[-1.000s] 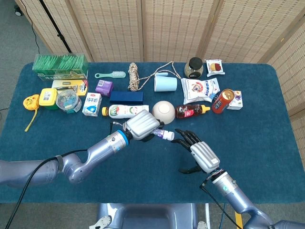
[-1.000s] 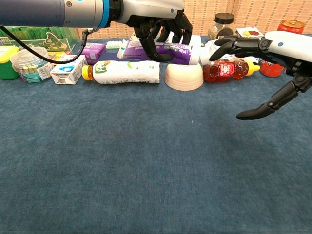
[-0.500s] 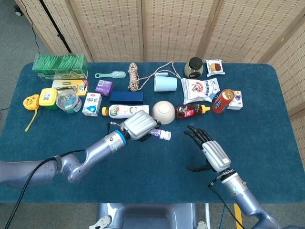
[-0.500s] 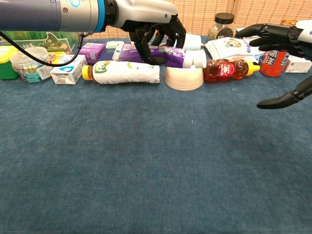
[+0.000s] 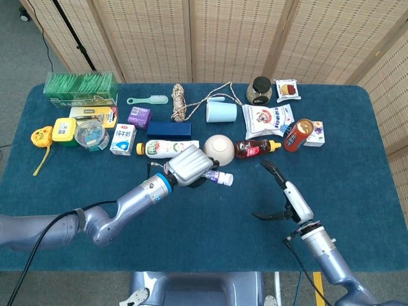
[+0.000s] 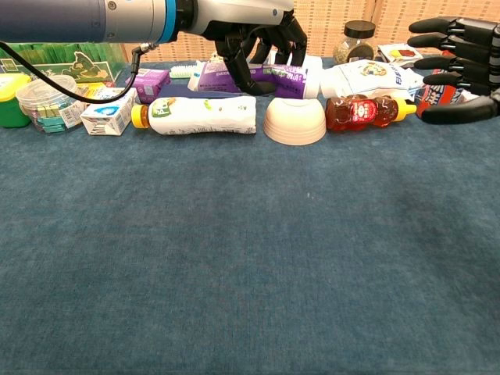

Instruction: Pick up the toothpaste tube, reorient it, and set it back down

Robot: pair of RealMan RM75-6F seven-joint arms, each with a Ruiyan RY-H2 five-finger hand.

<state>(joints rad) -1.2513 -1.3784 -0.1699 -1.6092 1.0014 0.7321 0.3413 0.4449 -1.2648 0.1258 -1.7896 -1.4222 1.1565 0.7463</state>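
Since a second ago, your right hand has moved right and slightly up in the head view and turned edge-on, its fingers spread wide and holding nothing; in the chest view it now sits at the upper right edge, fingers stretched out level. Your left hand stays closed around the toothpaste tube, a purple and white tube lifted off the blue table. It lies roughly level, near the middle of the head view, its white cap pointing toward frame right. In the chest view the tube hangs at upper centre, above and nearer to you than the upturned cream bowl, with the white drink bottle lying to its left and the amber bear-shaped bottle to its right. The tube looks light and soft-walled, so it will likely dent under a hard squeeze, and its glossy skin may slip. Your grip sits on the body, behind the cap; that stiffer shoulder end is probably the safest place to hold while you turn it.
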